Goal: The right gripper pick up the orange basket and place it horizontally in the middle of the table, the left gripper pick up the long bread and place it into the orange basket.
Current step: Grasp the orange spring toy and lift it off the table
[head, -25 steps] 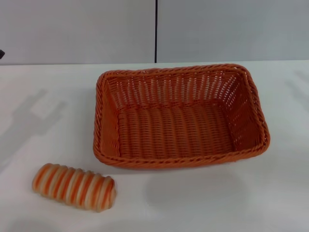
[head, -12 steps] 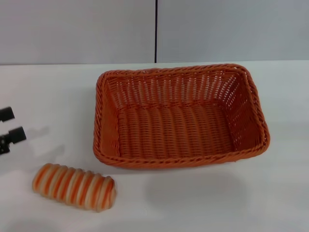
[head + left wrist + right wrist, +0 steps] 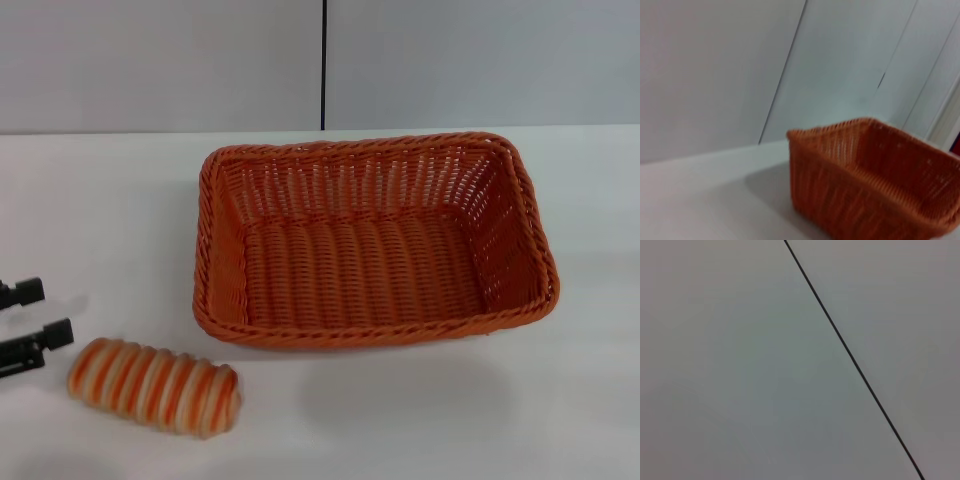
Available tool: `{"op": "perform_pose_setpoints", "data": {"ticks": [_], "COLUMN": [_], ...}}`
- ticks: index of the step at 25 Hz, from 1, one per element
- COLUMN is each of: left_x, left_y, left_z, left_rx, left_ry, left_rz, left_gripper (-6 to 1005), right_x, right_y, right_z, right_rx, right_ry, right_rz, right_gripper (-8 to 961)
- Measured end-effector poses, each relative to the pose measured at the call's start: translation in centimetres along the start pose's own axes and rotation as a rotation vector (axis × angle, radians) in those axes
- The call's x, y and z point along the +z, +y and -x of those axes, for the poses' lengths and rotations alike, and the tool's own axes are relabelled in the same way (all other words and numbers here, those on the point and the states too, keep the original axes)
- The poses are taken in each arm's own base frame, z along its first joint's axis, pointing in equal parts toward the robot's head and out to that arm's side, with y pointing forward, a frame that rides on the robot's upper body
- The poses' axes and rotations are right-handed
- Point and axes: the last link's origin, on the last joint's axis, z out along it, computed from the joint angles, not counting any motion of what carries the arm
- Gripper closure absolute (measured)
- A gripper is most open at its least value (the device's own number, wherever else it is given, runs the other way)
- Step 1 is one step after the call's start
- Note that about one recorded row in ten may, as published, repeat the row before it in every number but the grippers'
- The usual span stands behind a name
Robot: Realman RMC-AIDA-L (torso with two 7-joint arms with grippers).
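The orange basket (image 3: pixel 372 240) lies empty and level in the middle of the white table (image 3: pixel 450 410), its long side across the head view. It also shows at the lower right of the left wrist view as the orange basket (image 3: pixel 875 175). The long bread (image 3: pixel 154 386), striped orange and cream, lies on the table in front of the basket's left corner. My left gripper (image 3: pixel 40 314) comes in at the left edge, open, its two black fingers just left of the bread and apart from it. The right gripper is out of view.
A grey wall with a dark vertical seam (image 3: pixel 323 65) stands behind the table. The right wrist view holds only a grey panel with a dark seam (image 3: pixel 850 357).
My left gripper has entered from the left edge and dropped toward the near left, ending close beside the bread. Basket and bread have not moved.
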Motion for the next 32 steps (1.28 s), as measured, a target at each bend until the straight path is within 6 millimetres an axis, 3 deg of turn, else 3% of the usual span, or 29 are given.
{"op": "perform_pose_setpoints", "data": {"ticks": [13,32], "left_x": [2.4,2.7], "left_y": [-0.4,-0.4], "left_z": [1.8,3.2], "left_rx": [-0.006,-0.024], "left_ry": [-0.105,-0.177], "left_rz": [-0.032,-0.054], "left_gripper": [193,194], "right_x": [0.1,0.3], "right_y": [0.2,0.3], "right_z": [-0.2,-0.6], "right_rx": [0.006,0.01], "right_ry": [0.002,0.004], "right_rz": [0.006,0.004], "right_gripper": [438,438]}}
